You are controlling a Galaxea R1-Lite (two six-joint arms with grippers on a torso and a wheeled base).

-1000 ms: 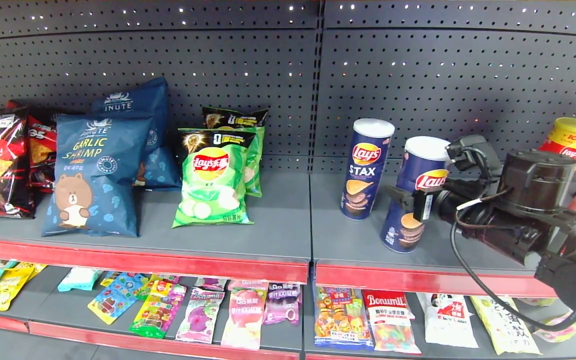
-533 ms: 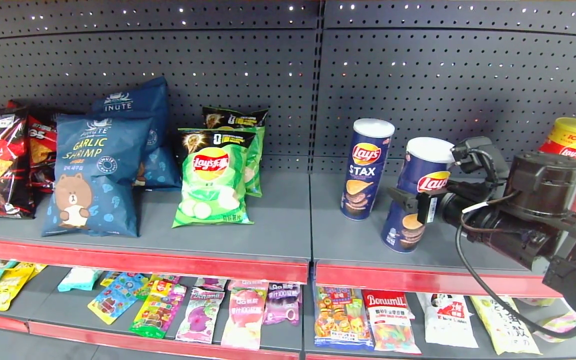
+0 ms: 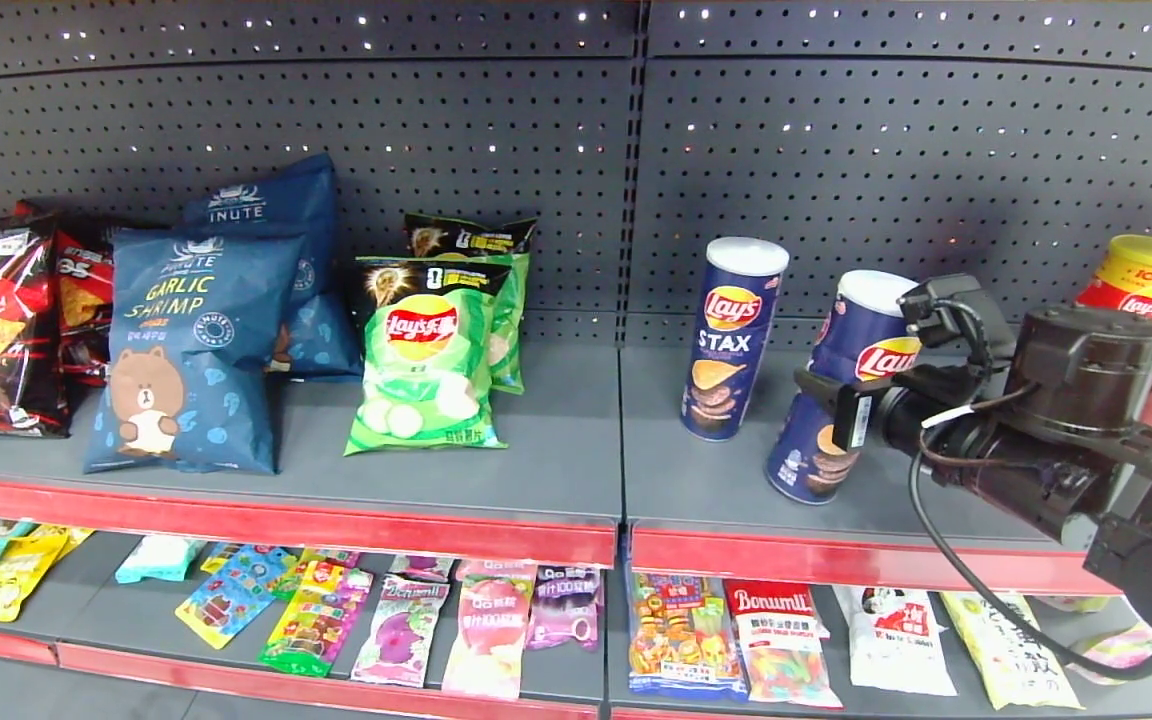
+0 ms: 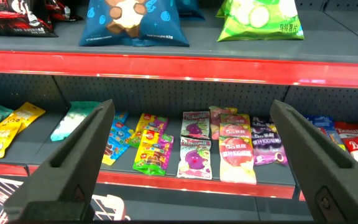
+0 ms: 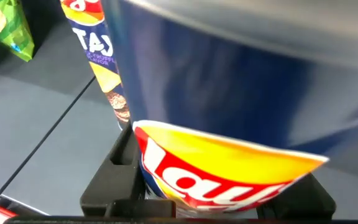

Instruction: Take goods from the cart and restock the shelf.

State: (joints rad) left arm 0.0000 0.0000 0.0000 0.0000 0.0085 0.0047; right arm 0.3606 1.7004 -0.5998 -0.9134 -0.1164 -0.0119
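Jaws of the right gripper [image 3: 829, 402] were clamped around the middle of a blue chip can [image 3: 866, 315]. The can leaned over the right half of the upper shelf [image 3: 556, 440], near its front edge, just beside a second blue can [image 3: 733, 340] that stood upright.

The held can looked like a light, stiff cardboard tube with a plastic lid, so it would probably keep its shape under a moderate squeeze but dent under a hard one. Its glossy wrap [image 5: 241, 93] was likely slippery. Being tall and narrow, it would topple easily if let go at a lean. Mid-height, where the jaws already sat, seemed the best place to hold it.

The can's base lay in plain view below the jaws, but I could not tell whether it touched the shelf or hung just above it. The far jaw was hidden behind the tube. A red can with a yellow lid [image 3: 1141, 270] at the right end of the shelf was partly covered by the arm, and what stood below it was cut off.

The left gripper [image 4: 191, 106] had its jaws wide apart with nothing between them, facing the lower shelf [image 4: 185, 184] and its candy packets [image 4: 194, 152].
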